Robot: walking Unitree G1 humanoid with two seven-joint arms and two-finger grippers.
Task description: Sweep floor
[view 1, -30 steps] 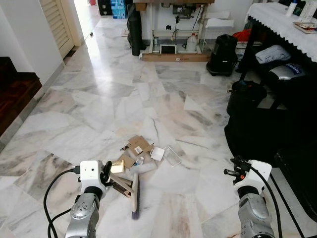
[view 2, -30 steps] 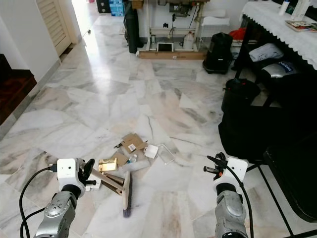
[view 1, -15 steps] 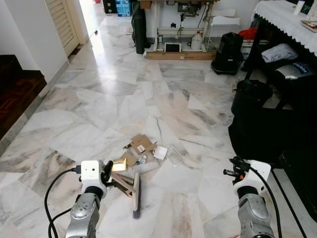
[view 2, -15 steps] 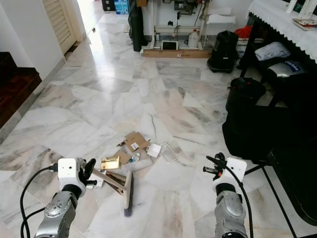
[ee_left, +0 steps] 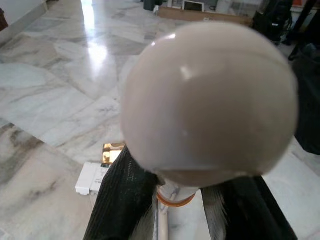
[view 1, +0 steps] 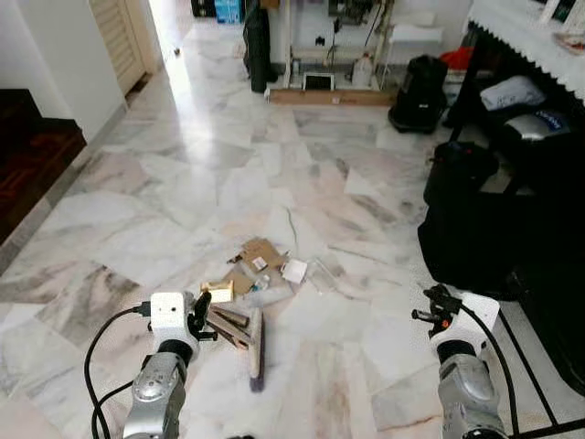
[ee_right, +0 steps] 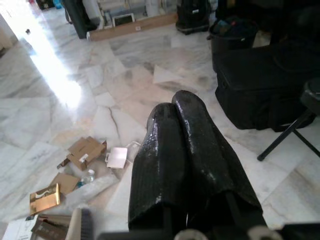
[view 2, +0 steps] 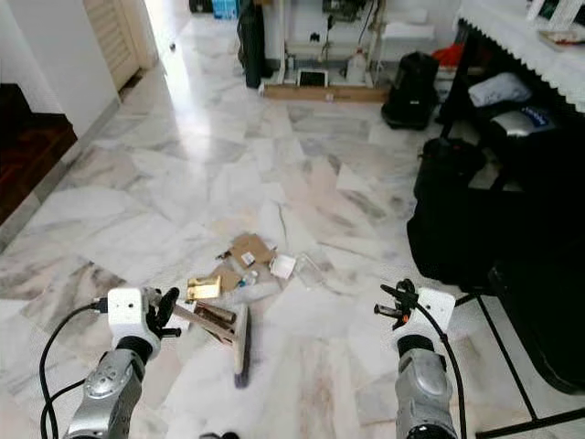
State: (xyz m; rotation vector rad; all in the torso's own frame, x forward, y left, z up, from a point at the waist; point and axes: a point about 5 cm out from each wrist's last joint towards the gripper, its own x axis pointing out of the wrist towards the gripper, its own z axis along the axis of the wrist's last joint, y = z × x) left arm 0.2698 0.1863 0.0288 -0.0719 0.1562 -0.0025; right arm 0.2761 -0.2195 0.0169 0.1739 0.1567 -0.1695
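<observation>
On the marble floor just ahead of the robot, the broom's head lay beside a litter heap of cardboard scraps (a gold box among them). Its rounded handle end sat clamped between the left gripper's fingers. Well right of the heap, the right gripper hung with fingers pressed together, empty, near black bags.

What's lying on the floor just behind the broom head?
Beyond the broom head lies a litter pile: a gold packet, brown cardboard pieces, a white card and clear plastic. Anything beneath the cardboard is hidden.
</observation>
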